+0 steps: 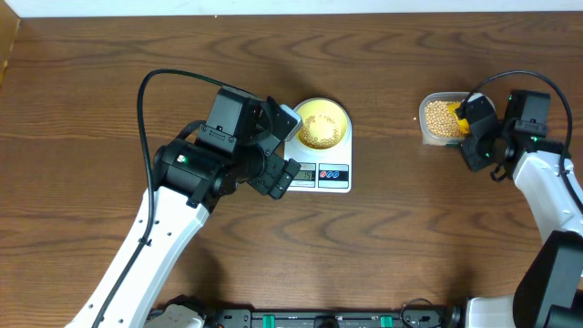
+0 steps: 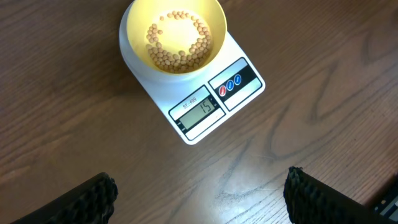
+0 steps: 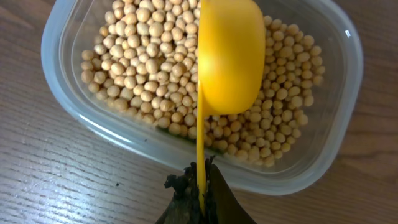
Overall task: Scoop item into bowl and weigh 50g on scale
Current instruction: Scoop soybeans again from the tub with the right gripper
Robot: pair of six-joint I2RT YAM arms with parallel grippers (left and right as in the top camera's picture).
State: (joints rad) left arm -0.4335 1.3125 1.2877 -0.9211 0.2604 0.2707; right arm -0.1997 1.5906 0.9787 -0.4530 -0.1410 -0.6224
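Beans (image 2: 180, 59) ring bowl (image 2: 219, 30); scoop's (image 3: 230, 56) load unclear.

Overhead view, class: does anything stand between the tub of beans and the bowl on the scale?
Nothing visible does. Only bare table lies between the tub and the bowl on the scale; the left hand is on the scale's far side, off that path.
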